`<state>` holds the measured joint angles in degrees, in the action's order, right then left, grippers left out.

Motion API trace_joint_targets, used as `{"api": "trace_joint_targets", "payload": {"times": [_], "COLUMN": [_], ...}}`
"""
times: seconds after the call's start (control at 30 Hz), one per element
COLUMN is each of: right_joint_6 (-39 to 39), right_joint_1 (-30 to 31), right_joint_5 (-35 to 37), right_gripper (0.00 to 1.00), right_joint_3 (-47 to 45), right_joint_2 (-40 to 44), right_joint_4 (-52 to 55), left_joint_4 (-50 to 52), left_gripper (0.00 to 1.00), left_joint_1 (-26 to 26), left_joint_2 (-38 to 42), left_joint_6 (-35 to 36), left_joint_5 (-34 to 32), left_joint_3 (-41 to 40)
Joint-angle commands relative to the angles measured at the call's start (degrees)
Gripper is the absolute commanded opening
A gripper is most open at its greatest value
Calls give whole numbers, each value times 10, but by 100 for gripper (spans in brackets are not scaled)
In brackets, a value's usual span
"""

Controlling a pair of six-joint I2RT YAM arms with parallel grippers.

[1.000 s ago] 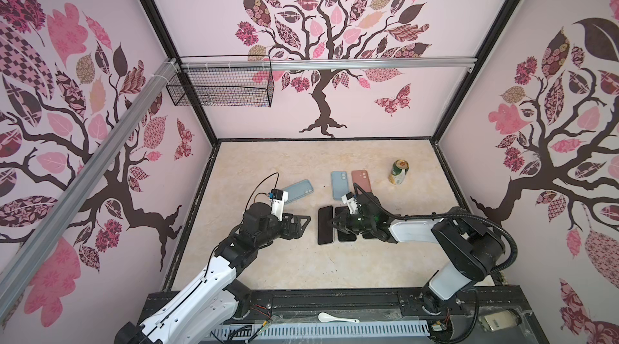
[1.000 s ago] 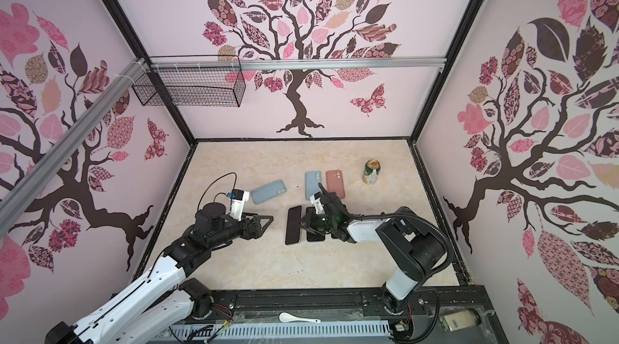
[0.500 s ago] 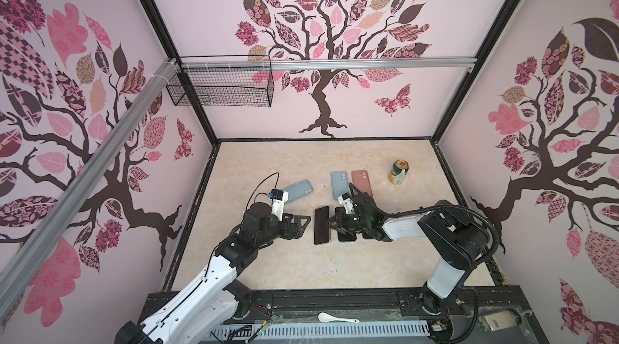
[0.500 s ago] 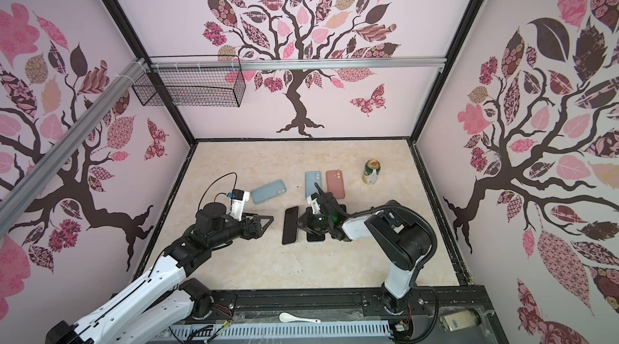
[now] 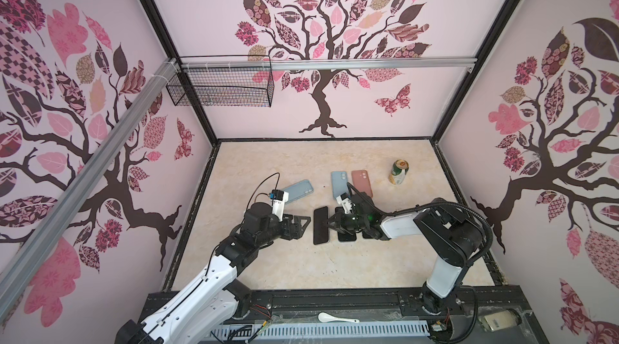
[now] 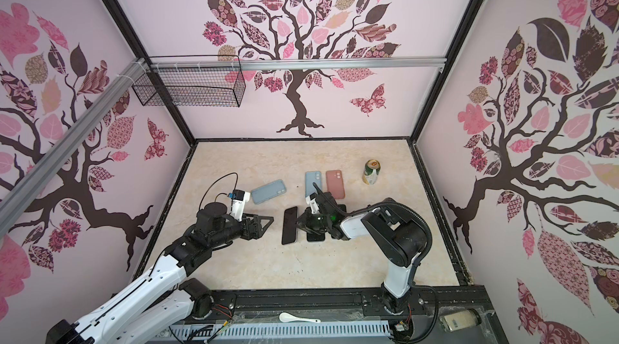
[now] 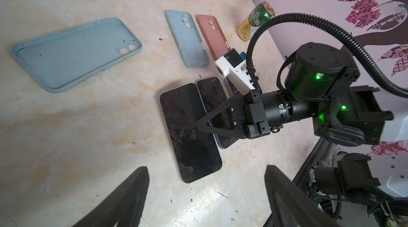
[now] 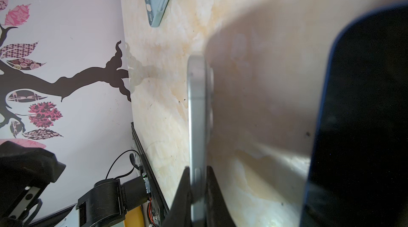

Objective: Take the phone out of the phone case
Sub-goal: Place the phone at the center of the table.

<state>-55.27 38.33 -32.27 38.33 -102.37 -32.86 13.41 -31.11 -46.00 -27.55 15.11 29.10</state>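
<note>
Only writing that reads at all: white Chinese characters on the green band of the green-and-gold drink can (image 7: 254, 21), upright at the far right of the beige marbled surface (image 5: 268, 265). They are too small to make out in both top views. The right tool (image 5: 330, 222) is nearly closed, pinching one long edge of the black-screened phone with a silver-blue frame (image 5: 320, 228), which is screen up, out of any case, mid-surface. The right wrist view shows the grip: both fingers (image 8: 181, 192) clamp the thin frame, and shadowed surface shows under the phone's back, so it seems slightly raised. The left tool (image 5: 305, 225) is spread wide, holding nothing, just beside that phone's other long edge. The left wrist view adds a black-screened phone with a dark blue frame (image 7: 215, 102) lying a little apart from the held one. The empty light blue silicone phone case (image 7: 72, 53) lies inside up, well apart to the left. A second light blue phone case (image 7: 187, 38) and a dusty pink phone case (image 7: 213, 35) lie side by side farther back. Top views only: white plastic spoon (image 5: 336, 318) on the front rail, black wire basket (image 5: 221, 86) hung high.
</note>
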Motion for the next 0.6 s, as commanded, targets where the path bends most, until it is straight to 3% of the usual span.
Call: {"api": "trace_joint_targets", "payload": {"times": [0.0, 0.57], "right_joint_6": [11, 35], "right_joint_1": [0, -8], "right_joint_5": [4, 26], "right_gripper": [3, 18], "right_joint_3": [22, 8], "right_joint_2": [-10, 6], "right_joint_4": [-13, 6], "left_joint_4": [15, 26], "left_gripper": [86, 87], "left_joint_1": [3, 3], "left_joint_2": [0, -1], "left_joint_6": [6, 11], "left_joint_5": [-12, -10], "left_joint_3": [2, 6]}}
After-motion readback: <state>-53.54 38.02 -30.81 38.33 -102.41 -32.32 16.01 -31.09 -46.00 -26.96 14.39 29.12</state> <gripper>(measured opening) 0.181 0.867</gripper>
